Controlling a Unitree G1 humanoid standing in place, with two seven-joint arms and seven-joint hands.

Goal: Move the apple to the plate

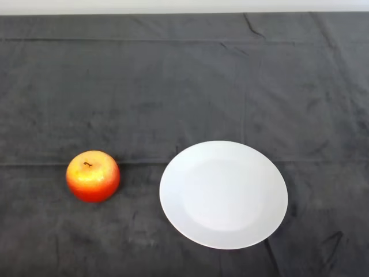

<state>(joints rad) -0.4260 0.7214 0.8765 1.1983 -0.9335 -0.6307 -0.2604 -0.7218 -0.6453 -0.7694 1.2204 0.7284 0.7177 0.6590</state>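
A red and yellow apple [93, 176] stands upright on the dark cloth at the lower left, stem up. To its right, a short gap away, lies a round white plate [223, 194] with nothing on it. Apple and plate do not touch.
The dark cloth [184, 86] covers the whole table, with creases running across it. Its far edge meets a pale wall at the top of the view.
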